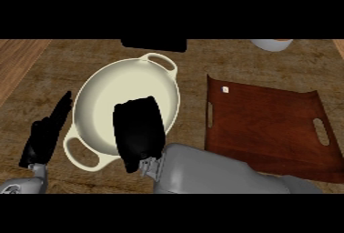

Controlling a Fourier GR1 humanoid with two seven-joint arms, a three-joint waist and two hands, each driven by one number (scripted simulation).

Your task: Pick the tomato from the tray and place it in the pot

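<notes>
A cream oval pot (118, 86) with two loop handles stands left of centre on the counter. My right hand (138, 129) hangs over the pot's near half, back upward, its fingers curled down and under. The tomato itself is hidden; none shows on the tray or in the bare part of the pot, so it appears to be inside that curled hand. The dark brown wooden tray (269, 123) lies to the right of the pot. My left hand (46, 134) rests open, fingers straight, just left of the pot's rim.
A small white tag (225, 89) sits at the tray's far left corner. A black object (153, 43) lies behind the pot at the back edge. A white vessel (272, 44) stands at the back right. Wooden floor (17, 63) shows beyond the counter's left edge.
</notes>
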